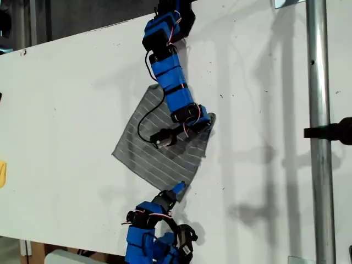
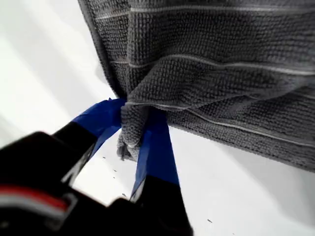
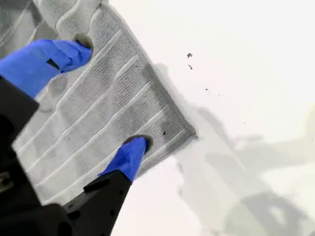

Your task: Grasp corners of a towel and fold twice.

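The gray striped towel (image 1: 148, 148) lies flat on the white table (image 1: 66, 110), set like a diamond in the exterior view. My first gripper (image 1: 177, 190) reaches in from the exterior view's top edge. It is shut on the towel's right corner, which is bunched between the blue fingers (image 2: 156, 147). My second gripper (image 1: 204, 124) comes from the bottom of the exterior view and stands open over the towel's nearest corner. Both of its blue fingertips (image 3: 134, 150) are above the cloth (image 3: 98, 103). The first arm hides part of the towel's upper edge.
A metal pole (image 1: 319, 137) with a black clamp (image 1: 336, 131) stands at the exterior view's right. A yellow object (image 1: 1, 173) shows at that view's left edge. The table's front edge runs along the bottom left of the exterior view.
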{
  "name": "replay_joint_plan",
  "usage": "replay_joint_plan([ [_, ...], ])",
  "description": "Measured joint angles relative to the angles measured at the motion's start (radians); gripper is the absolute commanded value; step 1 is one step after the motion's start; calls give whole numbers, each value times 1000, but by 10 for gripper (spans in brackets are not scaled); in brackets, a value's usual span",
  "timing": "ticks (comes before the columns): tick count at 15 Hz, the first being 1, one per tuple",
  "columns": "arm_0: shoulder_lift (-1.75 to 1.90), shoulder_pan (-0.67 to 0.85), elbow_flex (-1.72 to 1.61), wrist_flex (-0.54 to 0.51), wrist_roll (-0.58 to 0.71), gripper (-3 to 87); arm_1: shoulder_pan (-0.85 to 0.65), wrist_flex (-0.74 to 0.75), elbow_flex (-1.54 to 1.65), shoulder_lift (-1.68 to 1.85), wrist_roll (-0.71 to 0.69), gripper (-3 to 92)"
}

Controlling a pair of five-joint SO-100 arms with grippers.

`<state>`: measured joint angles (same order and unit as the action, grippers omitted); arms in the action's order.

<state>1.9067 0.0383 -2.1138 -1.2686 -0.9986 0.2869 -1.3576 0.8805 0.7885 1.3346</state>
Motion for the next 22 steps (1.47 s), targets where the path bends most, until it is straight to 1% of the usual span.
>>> replay_joint_plan([
  [2, -5, 8, -129, 121, -40, 310, 0, 0, 0, 0, 0, -2],
  [3, -18, 18, -158, 155, -58, 310, 0, 0, 0, 0, 0, -2],
  [6, -115, 74, -163, 201, -66, 308, 2, 2, 9, 8, 0, -2],
  [8, -155, 114, -167, 241, -58, 272, 2, 8, 20, 14, 0, -2],
  [10, -199, 143, -167, 262, -60, 173, 2, 12, 28, 18, 0, -2],
  [11, -207, 153, -166, 276, -61, 92, 2, 12, 28, 20, 0, -2],
  [12, -209, 155, -164, 276, -66, -27, 2, 15, 35, 21, 0, -2],
  [15, -209, 155, -163, 291, -72, -26, -11, 21, 37, 23, 2, -2],
  [18, -138, 124, -158, 288, -114, -26, -11, 21, 80, 58, 2, -2],
  [22, -44, -34, 38, 124, -216, -27, 34, 5, 109, 175, -8, -2],
])
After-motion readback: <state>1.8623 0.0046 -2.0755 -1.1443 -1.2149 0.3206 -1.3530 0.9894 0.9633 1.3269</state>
